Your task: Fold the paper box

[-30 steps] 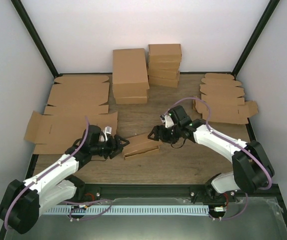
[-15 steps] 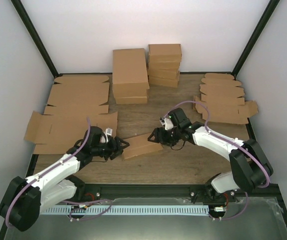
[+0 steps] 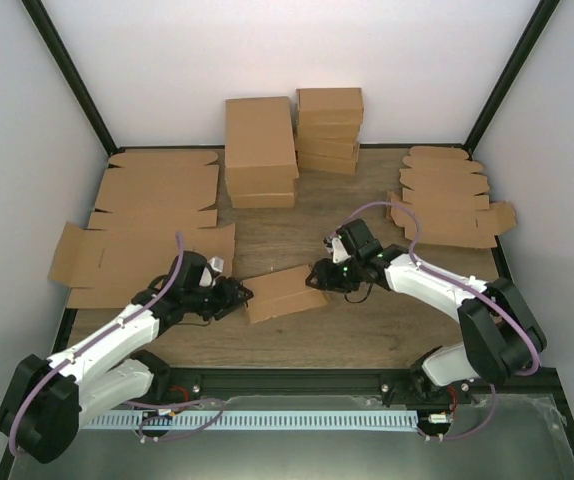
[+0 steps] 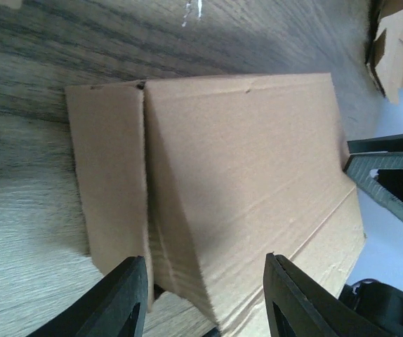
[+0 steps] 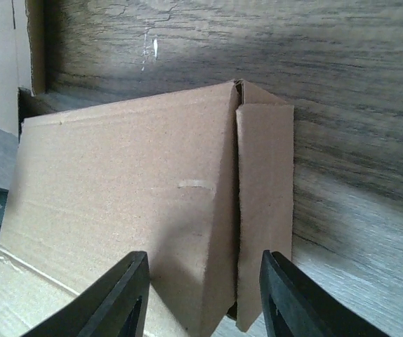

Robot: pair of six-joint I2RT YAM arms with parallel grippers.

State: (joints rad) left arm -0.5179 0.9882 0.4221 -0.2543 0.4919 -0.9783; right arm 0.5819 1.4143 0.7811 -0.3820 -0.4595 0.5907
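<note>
The paper box [image 3: 283, 292] is a small plain brown carton lying on the wooden table between my two arms. My left gripper [image 3: 237, 295] is open at its left end; the left wrist view shows the box [image 4: 243, 189] with its end flap [image 4: 107, 189] between the spread jaws of that gripper [image 4: 205, 295]. My right gripper [image 3: 319, 277] is open at the box's right end; the right wrist view shows the box [image 5: 124, 217] and a narrow end flap [image 5: 265, 210] between the spread jaws of that gripper [image 5: 203, 295]. Neither gripper holds it.
Flat unfolded cardboard sheets [image 3: 147, 225] lie at the left, more flat cut-outs [image 3: 447, 205] at the right. Two stacks of folded boxes [image 3: 262, 150] [image 3: 329, 130] stand at the back. Dark frame rails edge the table.
The box has dropped from a tilted, half-open shape to a flatter closed carton. Both grippers have moved in closer to its two ends.
</note>
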